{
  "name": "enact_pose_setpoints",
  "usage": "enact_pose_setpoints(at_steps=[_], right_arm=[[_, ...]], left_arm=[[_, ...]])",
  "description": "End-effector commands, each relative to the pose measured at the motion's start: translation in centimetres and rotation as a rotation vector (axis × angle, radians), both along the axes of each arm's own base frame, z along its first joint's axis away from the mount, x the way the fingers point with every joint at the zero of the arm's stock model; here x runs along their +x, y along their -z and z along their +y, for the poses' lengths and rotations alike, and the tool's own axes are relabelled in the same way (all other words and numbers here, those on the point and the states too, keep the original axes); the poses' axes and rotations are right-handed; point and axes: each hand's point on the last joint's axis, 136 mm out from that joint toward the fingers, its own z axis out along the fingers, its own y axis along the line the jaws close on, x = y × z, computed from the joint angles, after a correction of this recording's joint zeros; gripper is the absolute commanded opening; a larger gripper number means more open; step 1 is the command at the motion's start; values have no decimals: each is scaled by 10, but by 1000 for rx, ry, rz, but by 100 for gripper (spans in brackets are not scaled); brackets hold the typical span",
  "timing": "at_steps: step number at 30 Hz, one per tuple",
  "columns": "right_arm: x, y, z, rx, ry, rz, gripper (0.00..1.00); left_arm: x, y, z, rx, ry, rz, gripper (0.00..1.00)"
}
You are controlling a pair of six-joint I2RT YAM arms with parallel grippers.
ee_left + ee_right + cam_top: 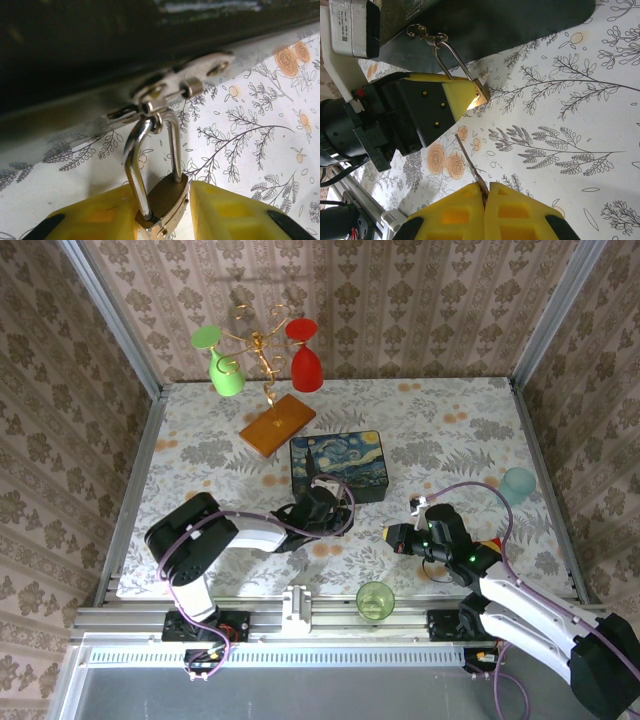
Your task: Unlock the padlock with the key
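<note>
Yellow plastic fingers (225, 212) of the left gripper (162, 195) sit closest to the lens. They lie on both sides of the tiny brass-gold padlock (167, 200), so the lock body is between partly open jaws, though I cannot tell how firmly, if at all, they pinch it.

On the floral-print table (450, 430), the dark starry-night painted box (338, 462) lies near the centre. At about 7 o'clock on the box's edge, a small silver hasp (170, 87) carries the padlock's thin silver shackle (135, 155). The right gripper (400, 537) waits at 4 o'clock from the box, its fingers shut tight on the thin silver key (469, 162). In the right wrist view the blade points to 11 o'clock, towards the lock but apart from it.

The step in hand looks like steadying the lock, and the key is not yet inserted. Next, the right arm would need to bring the key tip to the keyhole, which is hidden from view. The blade must line up with the slot while the left holds the body firm.
</note>
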Motion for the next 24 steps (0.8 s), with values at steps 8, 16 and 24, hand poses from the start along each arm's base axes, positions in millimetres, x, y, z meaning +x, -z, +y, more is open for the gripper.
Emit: enact_pose_setpoints(at_steps=[8,16,24], right_arm=[[2,11,-1,22,26,15,0],[1,16,0,28,27,27,0],[4,19,14,70,-18,51,0]], left_arm=[[1,5,-4,-60,-84,-5,21],[3,9,-1,-82,-126,9,13],[4,-11,3,-176,-175,34,0]])
